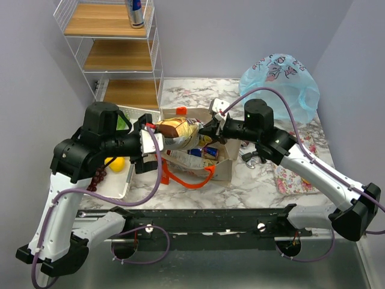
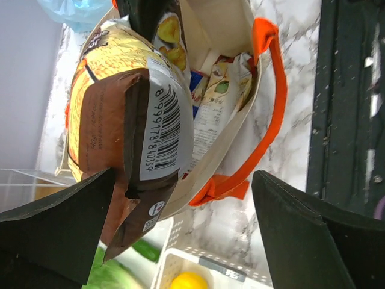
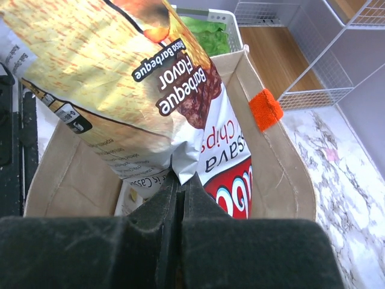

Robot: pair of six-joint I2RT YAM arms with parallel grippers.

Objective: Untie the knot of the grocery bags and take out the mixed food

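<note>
A yellow-and-brown barbecue snack packet [image 1: 178, 132] hangs above the open beige canvas tote [image 1: 225, 165], between my two grippers. My right gripper [image 1: 212, 130] is shut on the packet's sealed edge [image 3: 183, 162]; its jaws meet on the foil. My left gripper [image 2: 183, 180] stands open, with the packet's [image 2: 120, 114] barcode end lying beside one finger [image 2: 54, 226]. More packets [image 3: 243, 177] and a carton sit inside the tote. The light-blue plastic bag [image 1: 281, 84] lies at the back right.
A white tray [image 1: 123, 186] at the left holds lettuce [image 3: 207, 36], a yellow fruit [image 1: 117, 164] and dark grapes [image 1: 98, 176]. A wire shelf [image 1: 114, 54] with a drink can [image 1: 136, 13] stands at the back left. Metal tools [image 1: 252, 158] and a patterned cloth [image 1: 295, 179] lie to the right.
</note>
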